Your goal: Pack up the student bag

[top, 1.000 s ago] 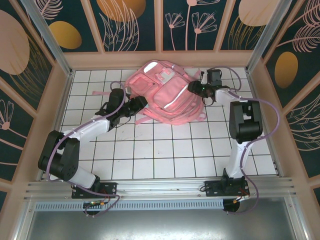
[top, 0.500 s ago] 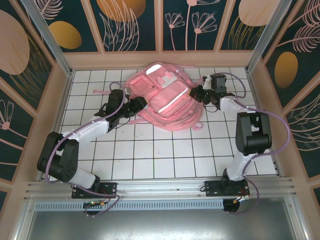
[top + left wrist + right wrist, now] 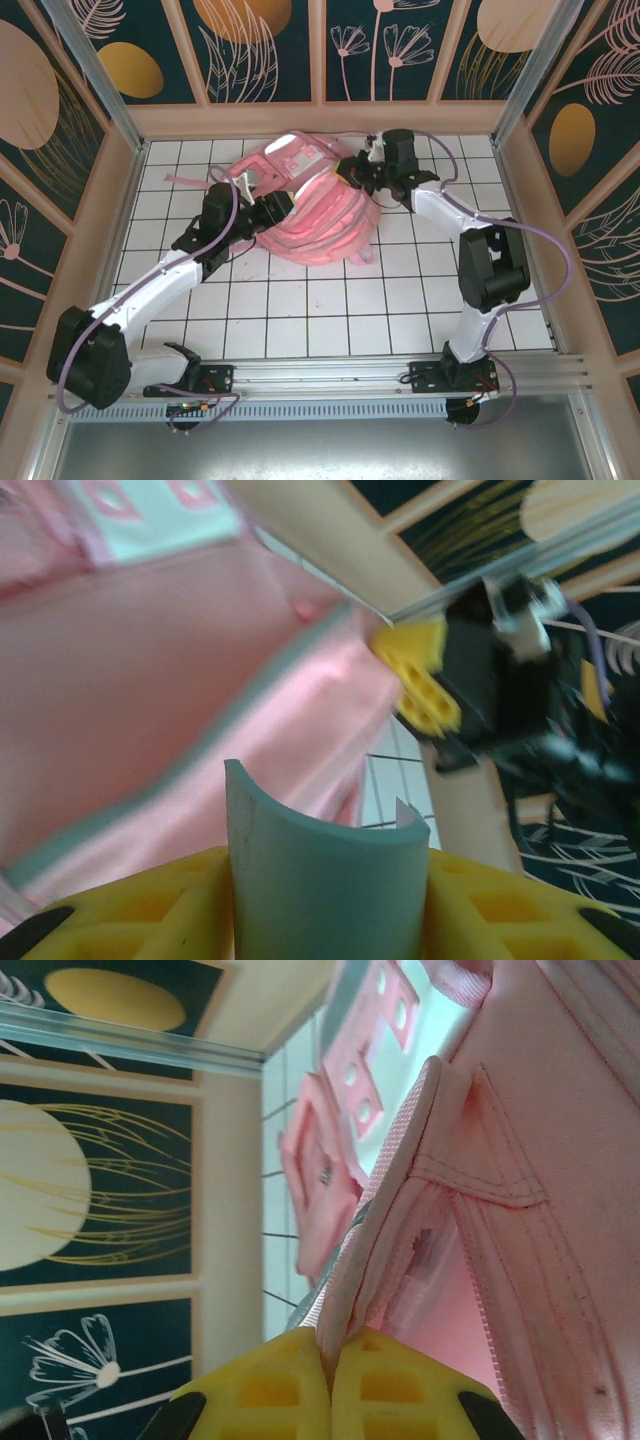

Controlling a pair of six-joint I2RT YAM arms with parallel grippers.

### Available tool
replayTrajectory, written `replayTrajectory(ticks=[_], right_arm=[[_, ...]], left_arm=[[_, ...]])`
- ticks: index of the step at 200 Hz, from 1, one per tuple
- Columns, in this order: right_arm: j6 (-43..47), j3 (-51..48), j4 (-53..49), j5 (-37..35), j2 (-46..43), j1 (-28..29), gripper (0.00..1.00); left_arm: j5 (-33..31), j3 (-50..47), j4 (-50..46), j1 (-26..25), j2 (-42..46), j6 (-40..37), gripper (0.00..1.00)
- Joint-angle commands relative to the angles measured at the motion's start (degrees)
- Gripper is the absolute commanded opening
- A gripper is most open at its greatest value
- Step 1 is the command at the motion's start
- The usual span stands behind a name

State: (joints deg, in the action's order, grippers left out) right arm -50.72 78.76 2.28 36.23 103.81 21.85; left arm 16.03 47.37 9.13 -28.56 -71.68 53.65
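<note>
The pink student bag (image 3: 315, 215) lies bunched up at the back middle of the tiled table, with its white patch (image 3: 300, 150) facing the back wall. My right gripper (image 3: 352, 172) is shut on a pink seam edge of the bag (image 3: 520, 1160) beside a zipper, and the fabric is pinched between its yellow fingers (image 3: 290, 1390). My left gripper (image 3: 262, 210) sits against the bag's left side. It is part open around a grey-green bent sheet (image 3: 325, 880) that stands up between its yellow fingers (image 3: 150, 910), close to the bag's pink cloth (image 3: 150, 680).
A loose pink strap (image 3: 188, 181) trails over the tiles left of the bag. Wooden walls (image 3: 320, 117) and metal posts (image 3: 90, 70) close in the table on three sides. The near half of the white tiles (image 3: 320, 310) lies between the two arms.
My right gripper has shut on the bag's edge and pulled it up and to the left. The bag has bunched and shifted left. My left arm has risen with the sheet.
</note>
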Motion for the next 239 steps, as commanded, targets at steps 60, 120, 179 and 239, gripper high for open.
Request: replayTrajectory(ticks=[60,120,179,239], right_arm=[[-7.27,9.22,6.85,1.56,3.4,3.56,0.0],[-6.59,1.85,7.03,0.96,-3.3,3.14,0.0],[-9.66,-5.17,12.07,2.17,-6.94,2.91,0.0],[-9.4,-6.26,12.73,2.32,-6.92,3.03,0.0]], left_arm=[[-2.88,-0.68,17.84,-13.67,-13.12,9.69,0.46],[-25.89,4.04,16.81,-13.66,-20.01,9.06,0.46],[-46.05,15.0,2.83,-12.19,-23.26,-0.19,0.56],[-47.13,21.26,-3.29,-12.14,-31.73,-3.78,0.63]])
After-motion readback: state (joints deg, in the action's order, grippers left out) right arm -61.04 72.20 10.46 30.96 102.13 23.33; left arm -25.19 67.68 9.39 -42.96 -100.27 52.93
